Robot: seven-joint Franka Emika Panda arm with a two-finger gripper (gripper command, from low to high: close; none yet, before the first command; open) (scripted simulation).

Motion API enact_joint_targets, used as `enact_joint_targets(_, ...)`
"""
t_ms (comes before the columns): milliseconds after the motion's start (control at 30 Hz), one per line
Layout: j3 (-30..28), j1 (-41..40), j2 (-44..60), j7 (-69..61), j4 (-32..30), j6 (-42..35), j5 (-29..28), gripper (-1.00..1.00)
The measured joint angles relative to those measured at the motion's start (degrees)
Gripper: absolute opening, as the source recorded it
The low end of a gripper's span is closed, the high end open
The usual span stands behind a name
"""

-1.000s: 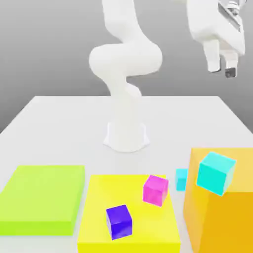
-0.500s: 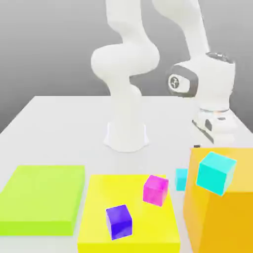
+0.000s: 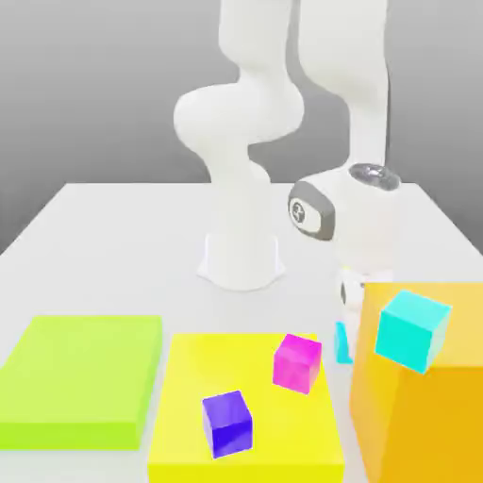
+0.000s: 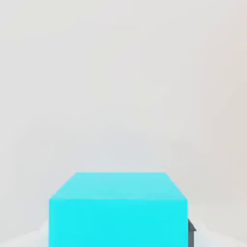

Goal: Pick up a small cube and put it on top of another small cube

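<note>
Hand [image 3: 352, 332] was low at the small cyan cube [image 4: 118, 222], which sat right at the grasp area, near the desk [image 3: 302, 236]. Could not tell whether the hand was open or closed on it; no visible gap under the cube to prove a lift. Cube looked squared up to the hand, flat faces lined up, presumably so a squeeze would pull evenly and leave its underside free for stacking. Step in hand, as judged: securing the pick.

Just beside the hand, toward the exterior view's right, stood the tall orange block [image 3: 385, 415], hiding part of the hand. Tight side; a straight lift first made sense, since a sideways start could have bumped it. The bigger cyan cube [image 3: 411, 330] showed at that block's top edge, tilted to the camera; whether it rested there was unclear.

Near the hand on its other side, the pink cube [image 3: 297, 363] appeared over the yellow slab [image 3: 255, 358], close to its edge. Farther off was the purple cube [image 3: 227, 424], turned at an angle, so stacking there probably needed a wrist turn. Which cube was the target: not settled. Farthest, the green slab [image 3: 85, 377] lay flat, apparently unused.
</note>
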Motion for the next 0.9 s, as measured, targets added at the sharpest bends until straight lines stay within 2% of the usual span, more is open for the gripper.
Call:
enact_joint_targets(300,2.7,-1.8,-15.8,-2.4,-2.8,-12.9,3.3,-1.00)
enact_joint_targets(367,2.8,-2.2,-18.7,-2.3,-2.5,-16.8,2.0,-1.00)
enact_joint_targets(600,7.9,-3.6,-25.8,2.5,-1.1,-32.8,-9.5,-1.00)
enact_joint_targets(900,12.3,-9.6,-34.2,9.6,3.0,-50.9,-23.1,-1.00)
